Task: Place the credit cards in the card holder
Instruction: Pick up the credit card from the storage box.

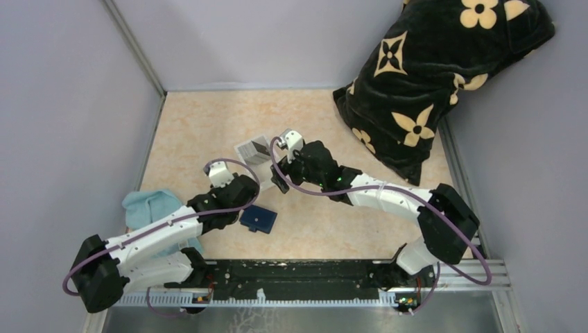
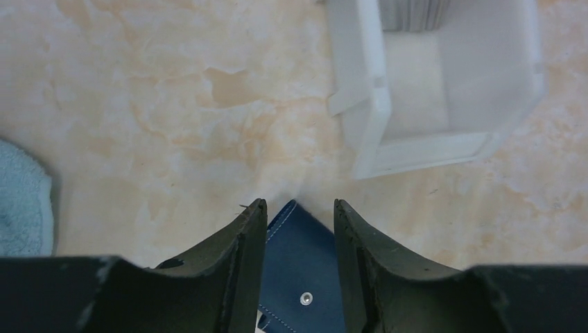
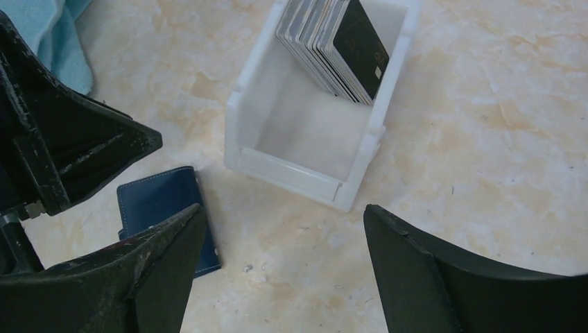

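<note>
Arms poised, nothing held.
Spread right gripper frames the white tray, centre; spread left gripper hangs over the shut card holder, lower centre; stiff, slick credit cards stand in the tray, likely best pinched by their top edges.

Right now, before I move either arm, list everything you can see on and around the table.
card holder: one, navy blue, folded shut, flat on the table under the left gripper.
credit cards: a stack too tight to count, grey with a dark one outermost, standing on edge at one end of the tray.
tray: one, white, mid-table, beyond the card holder.
cloth: one, light blue, near left edge.
pillow: one, black with tan flowers, far right corner.
table: one, tan marbled.
left gripper: open, empty.
right gripper: open, empty, beside the tray.
</note>
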Controlling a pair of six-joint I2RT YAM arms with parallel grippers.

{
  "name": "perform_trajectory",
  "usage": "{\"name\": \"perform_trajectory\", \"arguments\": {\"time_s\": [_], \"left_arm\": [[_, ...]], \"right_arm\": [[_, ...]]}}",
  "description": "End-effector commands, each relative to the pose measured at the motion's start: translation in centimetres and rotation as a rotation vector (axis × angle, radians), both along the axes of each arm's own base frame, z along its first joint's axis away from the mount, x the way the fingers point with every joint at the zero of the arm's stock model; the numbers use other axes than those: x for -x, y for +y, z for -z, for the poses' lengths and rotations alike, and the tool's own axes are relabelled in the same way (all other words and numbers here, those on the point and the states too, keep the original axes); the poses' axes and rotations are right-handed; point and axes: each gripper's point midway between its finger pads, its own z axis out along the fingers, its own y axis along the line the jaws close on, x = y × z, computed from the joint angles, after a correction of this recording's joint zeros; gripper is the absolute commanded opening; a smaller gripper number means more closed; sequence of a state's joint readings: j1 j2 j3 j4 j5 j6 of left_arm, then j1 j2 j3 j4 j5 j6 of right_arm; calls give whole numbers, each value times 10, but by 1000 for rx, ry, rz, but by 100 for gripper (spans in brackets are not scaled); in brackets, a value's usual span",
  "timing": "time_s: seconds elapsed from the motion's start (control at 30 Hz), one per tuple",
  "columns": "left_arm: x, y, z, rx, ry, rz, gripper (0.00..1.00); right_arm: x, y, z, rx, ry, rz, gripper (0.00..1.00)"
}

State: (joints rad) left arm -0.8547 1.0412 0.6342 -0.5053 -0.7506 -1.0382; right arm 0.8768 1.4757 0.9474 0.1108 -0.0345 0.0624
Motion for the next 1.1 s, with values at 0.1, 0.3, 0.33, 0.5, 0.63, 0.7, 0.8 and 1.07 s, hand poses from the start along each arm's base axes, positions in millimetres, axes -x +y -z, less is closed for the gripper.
{"name": "perform_trajectory", "arguments": {"time_s": [0.1,0.3,0.33,0.5,0.63,0.7,0.8,1.07], "left_arm": [[13,26,17,52,16,-173,45],[17,41,29,76,-1,-252,38],[16,43,30,82,-8,-263,37],[4,46,27,104,-46,-262,36],[-15,47,23,129,-64,-231,42],[-24,48,21,145,-77,-219,45],[-36,50,20,158,-84,-197,48],[-56,53,33,178,-50,-182,50]], "right_arm": [[-21,24,-22,-12,-81,-29,83],[-48,60,-15,39,-70,-68,82],[-53,64,-15,40,-70,-64,82],[-85,83,-19,-4,-29,-49,80],[-106,94,-15,-24,16,-58,79],[-112,99,-10,-21,36,-67,78],[-121,107,2,-10,70,-73,78],[-131,119,25,-17,137,-82,77]]}}
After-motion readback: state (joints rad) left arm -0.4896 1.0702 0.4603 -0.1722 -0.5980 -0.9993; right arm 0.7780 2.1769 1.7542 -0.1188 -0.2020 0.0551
